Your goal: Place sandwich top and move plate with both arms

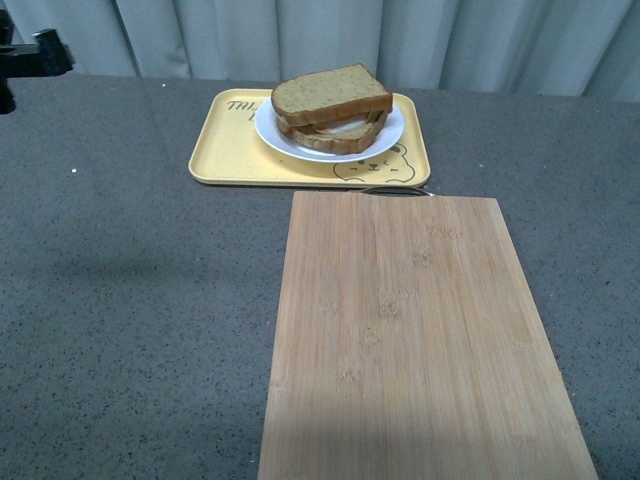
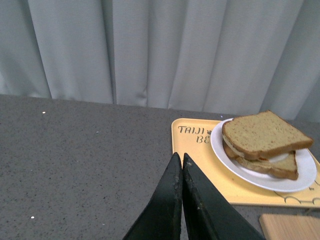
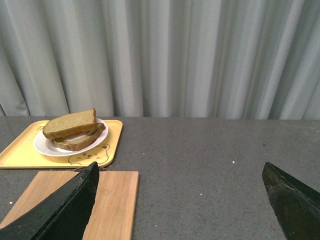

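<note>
The sandwich top (image 1: pixel 331 92), a plain tan-brown slice, lies on a lower slice with egg white showing between them. Both rest on the white plate (image 1: pixel 272 137), which stands on a yellow tray. In the left wrist view my left gripper (image 2: pixel 179 157) is shut with nothing in it, its tips over the grey table just short of the tray, left of the sandwich top (image 2: pixel 265 132) and plate (image 2: pixel 218 150). My right gripper (image 3: pixel 180 167) stands open and empty over bare table, far to the right of the sandwich top (image 3: pixel 70 124) and plate (image 3: pixel 42 148).
The yellow tray (image 1: pixel 225 155) with a bear drawing sits at the back of the grey table. A long bamboo cutting board (image 1: pixel 410 340) lies in front of it, with a thin dark metal object at its far edge. Part of my left arm (image 1: pixel 30 55) shows at the top left. Curtains hang behind.
</note>
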You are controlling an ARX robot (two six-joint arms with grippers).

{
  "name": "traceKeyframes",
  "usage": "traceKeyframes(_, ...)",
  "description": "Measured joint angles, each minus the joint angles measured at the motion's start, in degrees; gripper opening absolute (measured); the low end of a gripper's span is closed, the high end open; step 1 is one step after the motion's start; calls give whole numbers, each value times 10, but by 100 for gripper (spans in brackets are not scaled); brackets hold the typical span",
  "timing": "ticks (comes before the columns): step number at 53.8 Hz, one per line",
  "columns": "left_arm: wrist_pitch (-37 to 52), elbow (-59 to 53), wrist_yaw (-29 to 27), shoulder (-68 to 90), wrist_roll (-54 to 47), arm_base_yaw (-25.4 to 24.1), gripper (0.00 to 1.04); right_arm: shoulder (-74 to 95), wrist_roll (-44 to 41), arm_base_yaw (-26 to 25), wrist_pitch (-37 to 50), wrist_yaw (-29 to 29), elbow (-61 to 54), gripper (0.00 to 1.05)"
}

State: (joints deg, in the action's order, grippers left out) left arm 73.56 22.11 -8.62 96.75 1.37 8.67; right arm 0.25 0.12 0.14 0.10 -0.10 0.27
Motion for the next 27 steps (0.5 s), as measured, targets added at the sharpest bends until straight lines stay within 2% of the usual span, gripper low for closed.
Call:
traceKeyframes(14,-23,-89,28,-116,-5,-24,4,0,0,0,0,0,0,95)
traceKeyframes(16,-50,-97,29,-145,-6,-29,4,0,0,0,0,0,0,95)
traceKeyframes(17,-89,-112,37,-212,-8,-35,4,0,0,0,0,0,0,95)
traceKeyframes(19,-94,-115,43,-219,-9,-39,4,0,0,0,0,0,0,95)
traceKeyframes(22,-164,-149,80,-289,-9,-66,4,0,0,0,0,-1,0,95)
traceKeyframes(27,-233,-197,82,-396,-9,-83,4,2,0,0,-1,1,0,95)
